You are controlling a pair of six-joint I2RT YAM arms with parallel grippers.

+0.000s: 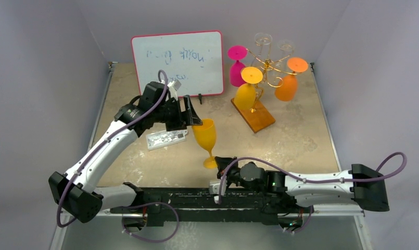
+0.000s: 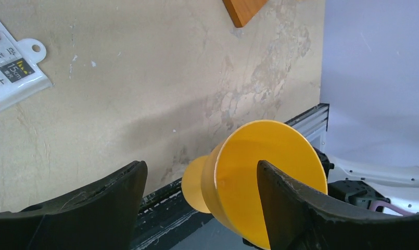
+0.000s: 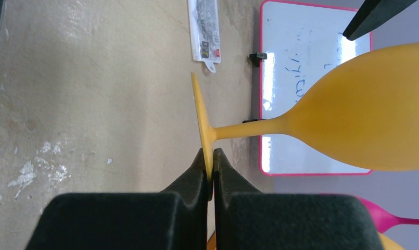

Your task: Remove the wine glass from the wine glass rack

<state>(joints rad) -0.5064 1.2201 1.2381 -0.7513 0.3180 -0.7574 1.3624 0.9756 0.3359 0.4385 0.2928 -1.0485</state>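
A yellow wine glass [image 1: 205,134] hangs tilted over the table, off the wine glass rack [image 1: 267,67]. My right gripper [image 1: 217,164] is shut on the edge of the glass's foot [image 3: 202,114], and the bowl [image 3: 363,120] points away toward the whiteboard. My left gripper [image 1: 195,117] stands open at the bowl's rim. In the left wrist view the bowl's mouth [image 2: 259,166] faces the camera. One of the left fingers [image 2: 295,203] crosses the mouth, and the other finger [image 2: 113,192] stands well apart from the glass.
The rack's wooden base [image 1: 253,115] sits at the back right. Pink [image 1: 237,65], orange [image 1: 289,78], yellow-orange [image 1: 247,88] and clear [image 1: 263,41] glasses hang on it. A red-framed whiteboard [image 1: 178,62] stands at the back, and a packaged ruler [image 1: 167,139] lies by the left arm.
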